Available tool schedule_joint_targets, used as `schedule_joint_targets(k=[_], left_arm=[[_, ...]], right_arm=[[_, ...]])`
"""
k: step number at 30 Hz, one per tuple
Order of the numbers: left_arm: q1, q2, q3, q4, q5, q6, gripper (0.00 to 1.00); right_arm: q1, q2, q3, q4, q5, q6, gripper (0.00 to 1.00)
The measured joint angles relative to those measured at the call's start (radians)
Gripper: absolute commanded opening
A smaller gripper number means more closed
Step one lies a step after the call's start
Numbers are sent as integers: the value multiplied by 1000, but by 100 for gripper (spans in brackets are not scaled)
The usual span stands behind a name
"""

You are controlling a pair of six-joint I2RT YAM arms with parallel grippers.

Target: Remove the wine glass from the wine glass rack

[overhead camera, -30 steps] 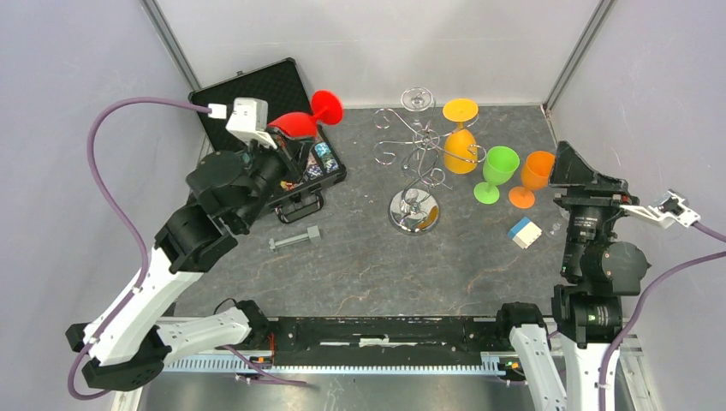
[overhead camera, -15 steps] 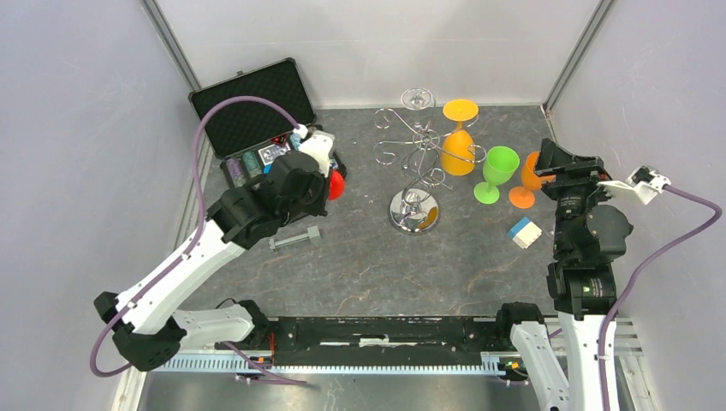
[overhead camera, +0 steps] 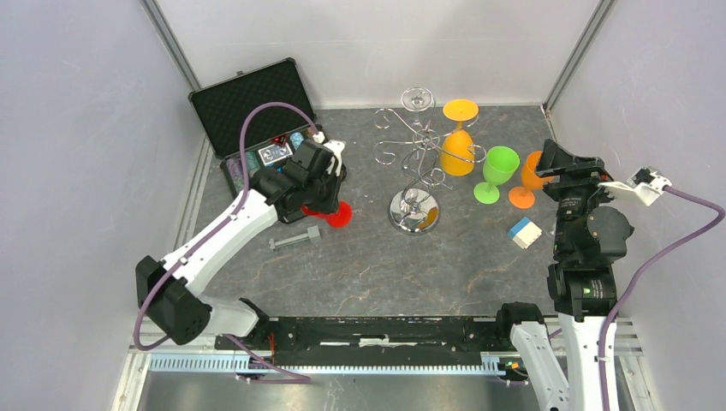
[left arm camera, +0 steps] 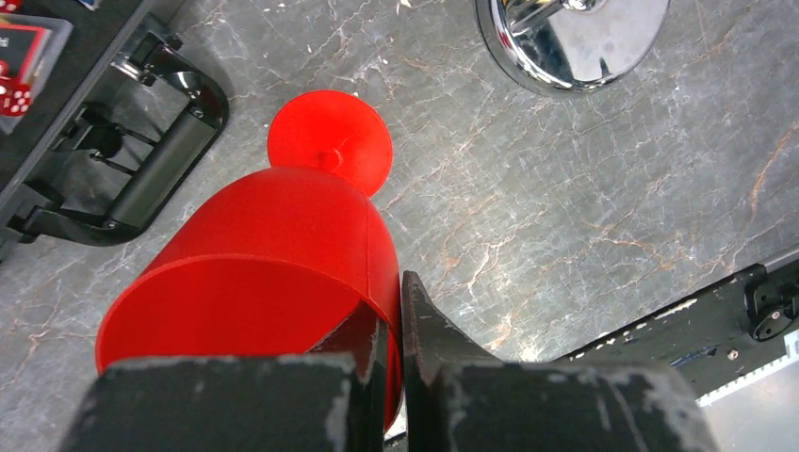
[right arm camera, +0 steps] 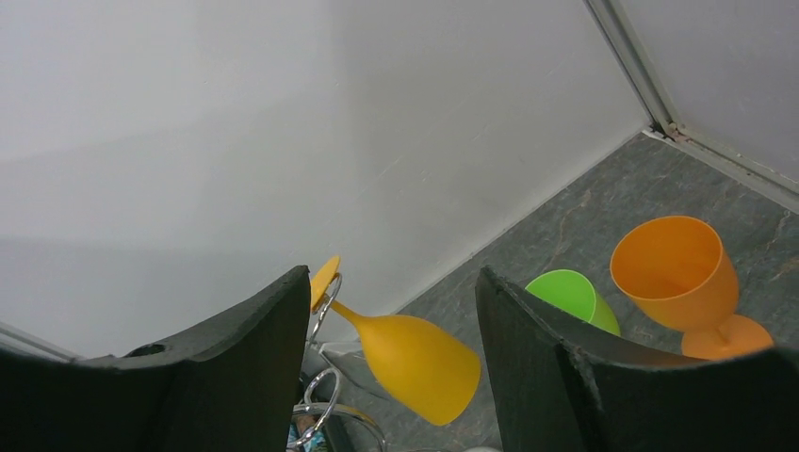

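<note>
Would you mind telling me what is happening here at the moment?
The left pincer grips a red plastic wine glass by its bowl rim, upright, foot at or near the grey table beside the chrome wire rack. A yellow glass hangs on the rack. The right pincer hangs open, holding nothing.

The left arm (overhead camera: 214, 244) is stretching inward from the near-left corner, its left gripper (left arm camera: 394, 311) pinching a red wine glass (left arm camera: 283, 245); the right gripper (right arm camera: 391, 287) is gaping, upraised at the right edge.

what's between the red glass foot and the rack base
Bare table only, from red glass to rack, clearest in the left wrist view.
</note>
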Motion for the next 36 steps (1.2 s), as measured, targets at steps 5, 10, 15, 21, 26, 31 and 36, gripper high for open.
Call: schedule_joint_targets(k=[5, 10, 15, 21, 26, 31, 36], left_arm=[[14, 62, 0, 11, 33, 0, 5], [18, 121, 1, 10, 30, 1, 19], [22, 151, 9, 6, 13, 2, 34], [22, 147, 60, -1, -15, 3, 50], [22, 116, 76, -2, -15, 8, 64], [27, 29, 80, 16, 5, 21, 87], [42, -118, 40, 102, 6, 26, 100]], right_arm=[[0, 0, 3, -4, 3, -14, 70], [0, 0, 6, -6, 6, -26, 70], [0, 0, 6, -7, 8, -38, 71], [0, 6, 22, -14, 0, -63, 75], [0, 57, 67, -10, -80, -88, 79], [0, 113, 73, 8, -202, -84, 79], [0, 196, 119, 10, -326, -55, 77]])
